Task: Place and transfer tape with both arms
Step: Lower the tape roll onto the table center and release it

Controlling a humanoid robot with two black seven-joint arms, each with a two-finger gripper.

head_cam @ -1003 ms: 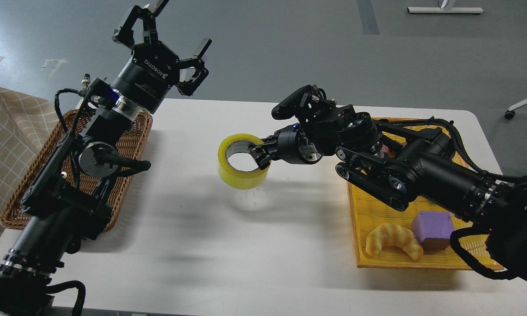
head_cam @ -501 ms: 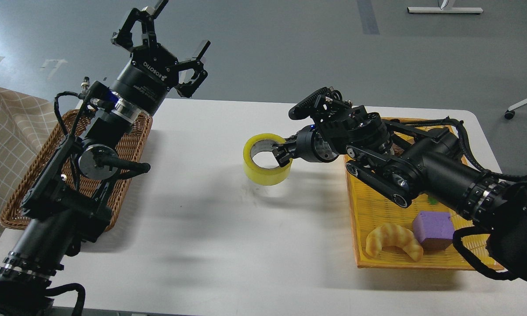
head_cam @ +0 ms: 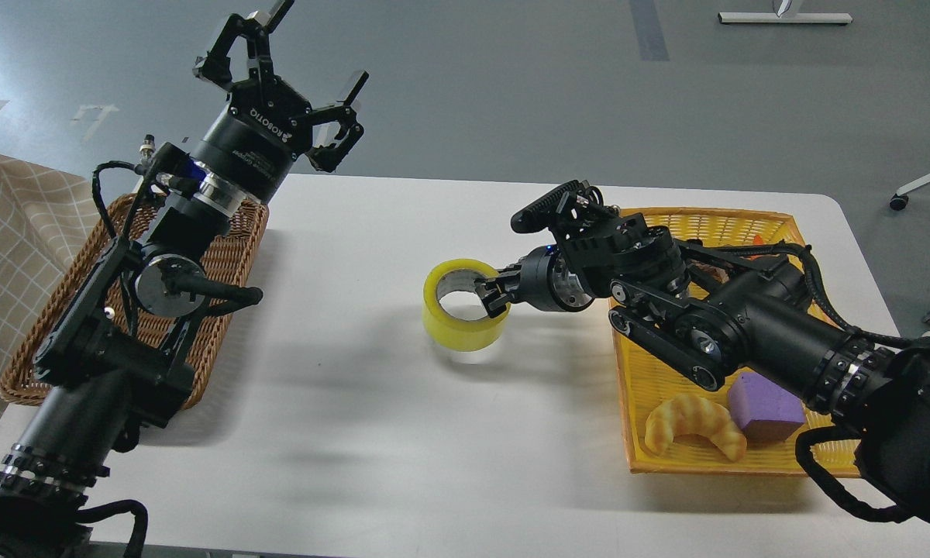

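Note:
The tape [head_cam: 459, 324], a wide yellow roll with a grey-white core, is near the middle of the white table [head_cam: 372, 434], at or just above its surface. My right gripper [head_cam: 494, 294] reaches in from the right and is shut on the roll's right wall, one finger inside the core. My left gripper [head_cam: 318, 46] is open and empty. It is held high over the table's far left edge, well away from the tape.
A brown wicker basket [head_cam: 236, 252] lies at the left under my left arm. A yellow basket [head_cam: 659, 380] at the right holds a croissant toy [head_cam: 694, 426] and a purple block [head_cam: 763, 407]. A beige checked cloth [head_cam: 15, 225] is at far left.
My right gripper has carried the tape to the right and then lowered it toward the table. My left arm has hardly moved.

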